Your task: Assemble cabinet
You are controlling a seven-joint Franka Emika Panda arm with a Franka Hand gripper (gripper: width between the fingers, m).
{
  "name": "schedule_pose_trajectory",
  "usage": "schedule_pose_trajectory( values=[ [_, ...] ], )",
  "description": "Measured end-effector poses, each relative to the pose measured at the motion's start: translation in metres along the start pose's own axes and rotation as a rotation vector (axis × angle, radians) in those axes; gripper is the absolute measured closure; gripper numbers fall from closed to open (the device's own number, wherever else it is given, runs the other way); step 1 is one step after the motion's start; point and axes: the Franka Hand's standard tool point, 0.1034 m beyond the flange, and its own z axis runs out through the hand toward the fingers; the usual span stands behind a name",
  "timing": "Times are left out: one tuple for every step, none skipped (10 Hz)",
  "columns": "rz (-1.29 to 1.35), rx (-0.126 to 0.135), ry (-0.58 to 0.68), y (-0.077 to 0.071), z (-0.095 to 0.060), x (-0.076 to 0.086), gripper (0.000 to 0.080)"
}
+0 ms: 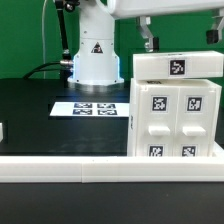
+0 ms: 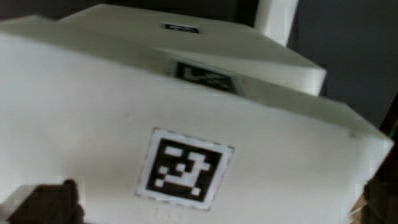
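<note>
The cabinet (image 1: 175, 115) is the big white box at the exterior view's right. It carries black-and-white tags on its front panels and one on its top piece (image 1: 177, 67). My gripper (image 1: 180, 40) hangs just above that top piece, open wide, with one dark finger (image 1: 148, 38) over each end. Nothing is between the fingers. In the wrist view the cabinet's white top (image 2: 107, 120) fills the picture, with a large tag (image 2: 183, 168) close below the gripper (image 2: 214, 205) and a smaller tag (image 2: 201, 75) farther off. A dark fingertip (image 2: 45, 203) shows at the frame's edge.
The marker board (image 1: 95, 107) lies flat on the black table between the robot's white base (image 1: 92, 55) and the cabinet. A long white rail (image 1: 90, 166) runs along the front edge. A small white piece (image 1: 3, 130) shows at the exterior view's far left.
</note>
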Motion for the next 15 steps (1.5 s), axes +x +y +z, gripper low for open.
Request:
schedule_pose_trajectory(
  values=[
    [-0.089,-0.004,-0.002,0.002,0.000,0.000,0.0002],
    [-0.161,-0.010,-0.005,0.003,0.000,-0.001,0.0002],
    [-0.210,-0.012,-0.006,0.004,0.000,-0.001,0.0002],
    [-0.274,-0.015,-0.004,0.005,0.001,-0.001,0.0002],
    [-0.441,-0.032,0.005,0.008,0.002,-0.001,0.0002],
    [-0.556,-0.041,-0.004,0.007,0.004,-0.003,0.0002],
    [-0.647,-0.043,-0.013,0.008,0.006,-0.004,0.0002],
    [-0.762,-0.041,-0.027,0.009,0.009,-0.006,0.0002],
    [-0.814,-0.053,-0.039,0.010,0.009,-0.007,0.0002],
    [-0.851,-0.063,-0.049,0.010,0.010,-0.007,0.0002],
    [-0.913,-0.067,-0.058,0.011,0.011,-0.008,0.0002],
    [-0.940,-0.069,-0.066,0.014,0.015,-0.009,0.0002],
    [-0.938,-0.070,-0.069,0.016,0.020,-0.010,0.0002],
    [-0.934,-0.070,-0.072,0.016,0.026,-0.010,0.0002],
    [-0.928,-0.070,-0.073,0.014,0.027,-0.010,0.0002]
  ],
)
